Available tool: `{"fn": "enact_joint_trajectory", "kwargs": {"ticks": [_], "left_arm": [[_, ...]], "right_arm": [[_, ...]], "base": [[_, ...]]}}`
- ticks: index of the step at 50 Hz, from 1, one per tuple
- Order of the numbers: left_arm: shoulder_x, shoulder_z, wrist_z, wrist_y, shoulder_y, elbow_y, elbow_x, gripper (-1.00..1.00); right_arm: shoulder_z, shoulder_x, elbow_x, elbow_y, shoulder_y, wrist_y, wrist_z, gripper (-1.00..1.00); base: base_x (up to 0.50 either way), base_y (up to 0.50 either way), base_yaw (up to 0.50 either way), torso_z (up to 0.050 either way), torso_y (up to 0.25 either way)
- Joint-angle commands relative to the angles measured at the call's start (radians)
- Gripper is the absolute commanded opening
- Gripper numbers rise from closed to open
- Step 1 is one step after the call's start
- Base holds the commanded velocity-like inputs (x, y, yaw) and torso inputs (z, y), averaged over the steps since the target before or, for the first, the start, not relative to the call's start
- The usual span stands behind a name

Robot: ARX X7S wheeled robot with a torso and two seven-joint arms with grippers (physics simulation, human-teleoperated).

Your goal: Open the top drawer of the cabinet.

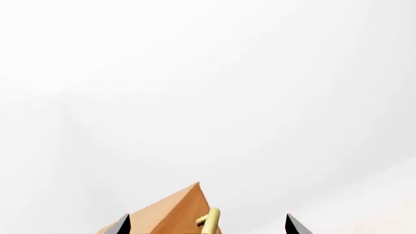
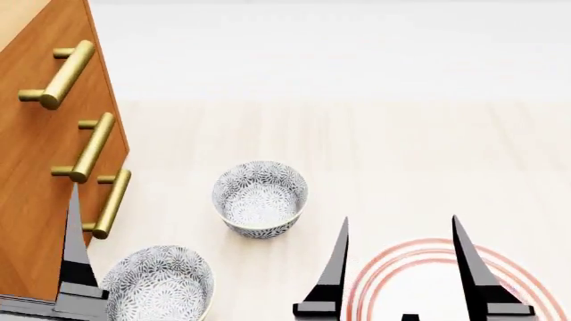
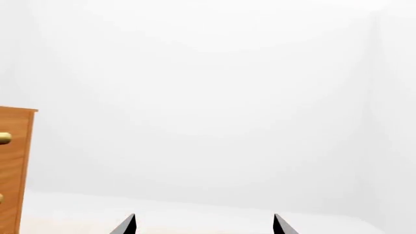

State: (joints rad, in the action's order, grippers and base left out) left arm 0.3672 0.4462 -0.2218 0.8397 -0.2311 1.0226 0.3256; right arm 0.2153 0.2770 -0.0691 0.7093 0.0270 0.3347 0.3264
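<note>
The orange-brown cabinet [image 2: 36,167] fills the left edge of the head view, and its front shows three brass bar handles. The uppermost handle [image 2: 63,73] belongs to the top drawer [image 2: 23,60], which sits flush and shut. My left gripper [image 1: 208,223] is open. In its wrist view the cabinet's top corner [image 1: 179,207] and the end of a brass handle [image 1: 209,222] show between the fingertips, at a distance I cannot judge. One left finger [image 2: 76,251] shows in front of the cabinet's lower part. My right gripper [image 2: 400,244] is open and empty, well right of the cabinet.
Two patterned bowls stand on the light wooden surface: one [image 2: 261,197] in the middle, the other [image 2: 160,284] near the left finger. A white plate with red rings [image 2: 392,257] lies under the right gripper. The cabinet's edge [image 3: 13,170] shows in the right wrist view.
</note>
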Motion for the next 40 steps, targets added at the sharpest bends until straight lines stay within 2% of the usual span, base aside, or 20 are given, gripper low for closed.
{"fn": "enact_joint_trajectory", "kwargs": {"ticks": [1,2,8,19,31,40], "left_arm": [[0.006,0.187,0.081,0.173,-0.316,-0.059,0.274,1.00],[0.023,0.234,0.117,0.184,-0.348,-0.074,0.293,1.00],[0.043,0.358,0.162,0.211,-0.463,-0.136,0.420,1.00],[0.074,0.464,0.236,0.186,-0.619,-0.291,0.490,1.00],[0.118,0.533,0.230,0.046,-0.699,-0.495,0.461,1.00],[0.095,0.578,0.270,0.006,-0.760,-0.655,0.436,1.00]], "right_arm": [[-0.012,-0.015,-0.006,0.012,-0.001,0.013,-0.035,1.00],[-0.010,-0.015,-0.006,0.007,-0.001,0.005,-0.036,1.00],[-0.008,-0.011,-0.009,0.015,0.003,0.016,-0.033,1.00],[-0.003,-0.003,-0.016,0.046,0.006,0.039,-0.025,1.00],[-0.003,0.004,-0.024,0.050,0.005,0.032,-0.019,1.00],[-0.002,0.010,-0.032,0.055,0.008,0.034,-0.015,1.00]], "base": [[0.00,0.00,0.00,0.000,0.000],[0.00,0.00,0.00,0.000,0.000],[0.00,0.00,0.00,0.000,0.000],[0.00,0.00,0.00,0.000,0.000],[0.00,0.00,0.00,0.000,0.000],[0.00,0.00,0.00,0.000,0.000]]}}
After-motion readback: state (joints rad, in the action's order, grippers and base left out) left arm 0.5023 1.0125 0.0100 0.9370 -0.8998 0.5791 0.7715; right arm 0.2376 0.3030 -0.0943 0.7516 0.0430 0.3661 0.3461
